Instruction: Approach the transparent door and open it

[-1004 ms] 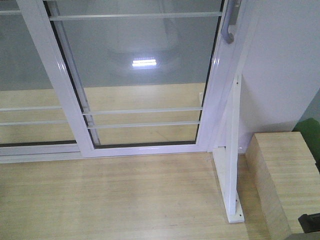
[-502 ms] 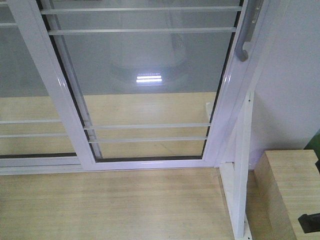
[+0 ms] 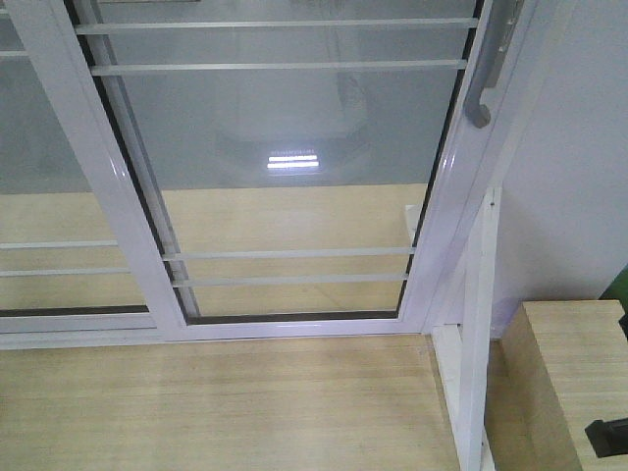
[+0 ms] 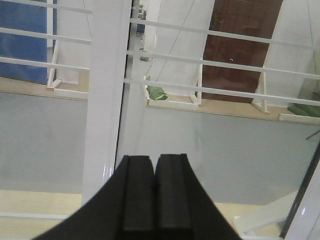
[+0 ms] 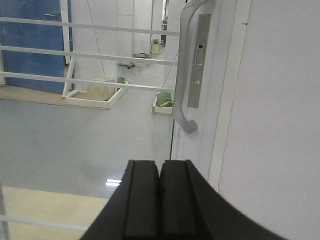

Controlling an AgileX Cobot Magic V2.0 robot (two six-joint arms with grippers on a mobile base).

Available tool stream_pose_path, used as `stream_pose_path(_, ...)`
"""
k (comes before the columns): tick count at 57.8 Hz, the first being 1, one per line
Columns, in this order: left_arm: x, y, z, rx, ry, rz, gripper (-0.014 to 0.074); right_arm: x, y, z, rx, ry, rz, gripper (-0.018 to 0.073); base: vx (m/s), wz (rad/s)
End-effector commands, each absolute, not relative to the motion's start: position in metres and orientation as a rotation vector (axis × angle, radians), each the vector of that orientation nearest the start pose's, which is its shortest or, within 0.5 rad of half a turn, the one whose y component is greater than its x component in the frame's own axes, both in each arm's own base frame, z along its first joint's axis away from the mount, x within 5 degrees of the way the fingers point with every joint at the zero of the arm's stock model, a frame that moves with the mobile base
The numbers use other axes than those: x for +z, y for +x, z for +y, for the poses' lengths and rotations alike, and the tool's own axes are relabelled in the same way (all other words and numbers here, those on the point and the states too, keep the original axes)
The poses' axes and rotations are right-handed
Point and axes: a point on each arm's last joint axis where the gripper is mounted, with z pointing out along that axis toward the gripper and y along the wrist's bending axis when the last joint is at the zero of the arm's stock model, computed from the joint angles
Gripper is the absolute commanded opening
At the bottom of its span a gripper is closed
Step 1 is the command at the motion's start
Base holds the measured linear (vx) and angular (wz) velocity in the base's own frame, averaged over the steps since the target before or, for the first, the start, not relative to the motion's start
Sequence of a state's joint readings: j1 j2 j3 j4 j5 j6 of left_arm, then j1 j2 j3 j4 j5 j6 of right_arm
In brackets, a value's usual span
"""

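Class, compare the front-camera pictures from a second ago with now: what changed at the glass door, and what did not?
The robot has drawn nearer the transparent door: its grey handle, the white post and the wooden box slid down and right in the front view, mostly in the first half second. The door stays closed. The left gripper and right gripper hold nothing, jaws shut.

One transparent door (image 3: 294,128) stood on the right and one handle-less panel (image 3: 49,128) on the left. The door bore one grey handle (image 3: 488,74) and four white bars (image 3: 275,66), two far, two near. One wooden block (image 3: 564,383) lay near right.
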State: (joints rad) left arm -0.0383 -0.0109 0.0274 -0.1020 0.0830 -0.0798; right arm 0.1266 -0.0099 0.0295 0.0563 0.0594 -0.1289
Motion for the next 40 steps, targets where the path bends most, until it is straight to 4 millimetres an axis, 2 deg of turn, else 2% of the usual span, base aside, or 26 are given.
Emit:
stream_pose_path(1, 0.1948, 0.0569, -0.0026, -0.190, -0.112, 1.518, 0.0004, 0.2022, 0.0557, 0.0067, 0.029, -0.150, 1.469, 0.0000, 0.03, 0.01)
stream_pose_path(40, 0.1948, 0.0569, -0.0026, -0.190, -0.112, 1.518, 0.0004, 0.2022, 0.0557, 0.0067, 0.029, -0.150, 1.469, 0.0000, 0.02, 0.00)
